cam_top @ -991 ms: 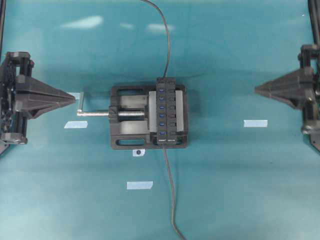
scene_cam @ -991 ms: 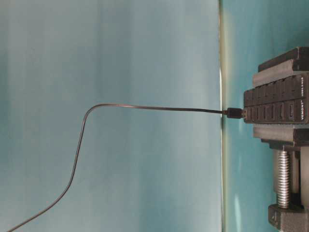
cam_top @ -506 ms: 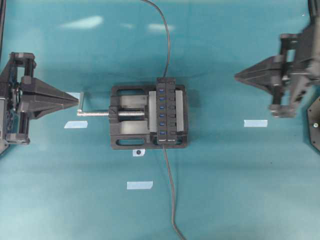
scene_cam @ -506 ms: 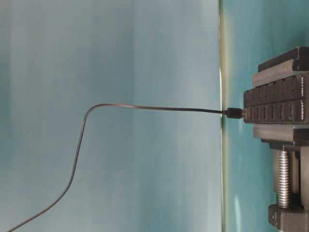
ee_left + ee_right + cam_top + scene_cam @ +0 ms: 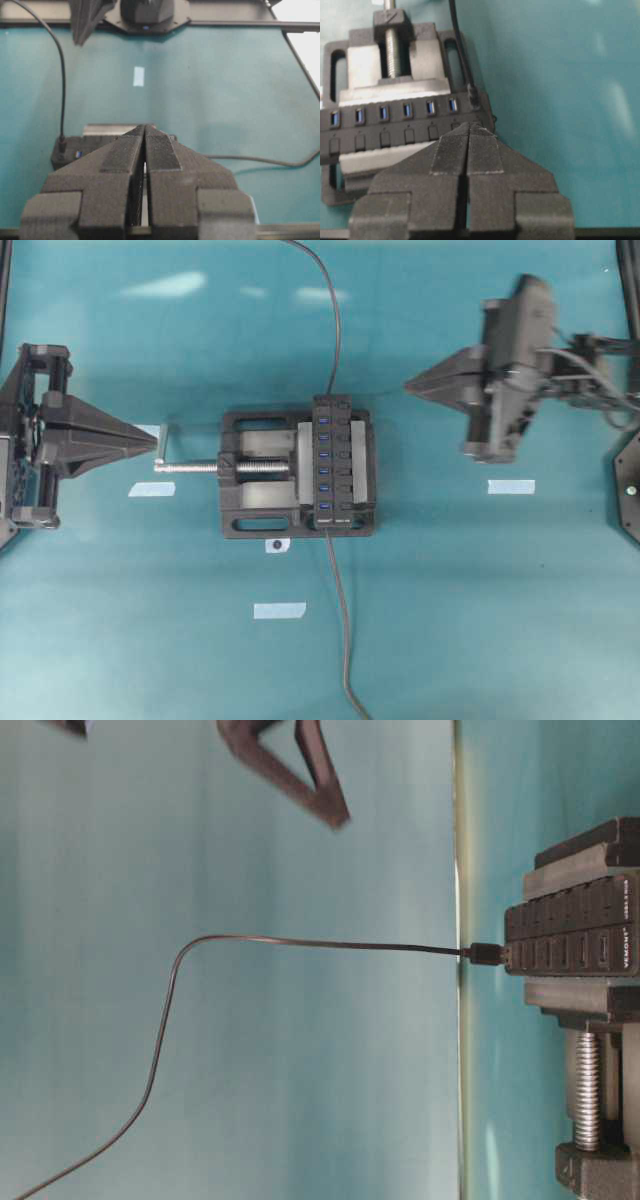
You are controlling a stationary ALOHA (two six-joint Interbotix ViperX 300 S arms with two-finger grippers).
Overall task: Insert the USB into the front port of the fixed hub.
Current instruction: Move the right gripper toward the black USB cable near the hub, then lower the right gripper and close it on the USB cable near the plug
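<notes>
Black USB [image 5: 487, 953] already seated in fixed hub [image 5: 334, 462]. My right pincer [image 5: 412, 388], closed and empty, swung in toward hub's 2 o'clock; left pincer [image 5: 152, 441] closed, unmoved.

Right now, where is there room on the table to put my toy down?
Bare mat lies below the vise, either side of the cable, and between vise and right gripper. It's crowded by the crank at the left gripper.

Open mat on both flanks of the vise

Between the right gripper [image 5: 410, 388] and the fixed hub [image 5: 329, 462] lies bare mat; the left gripper [image 5: 155, 443] faces the vise crank [image 5: 162, 446].
</notes>
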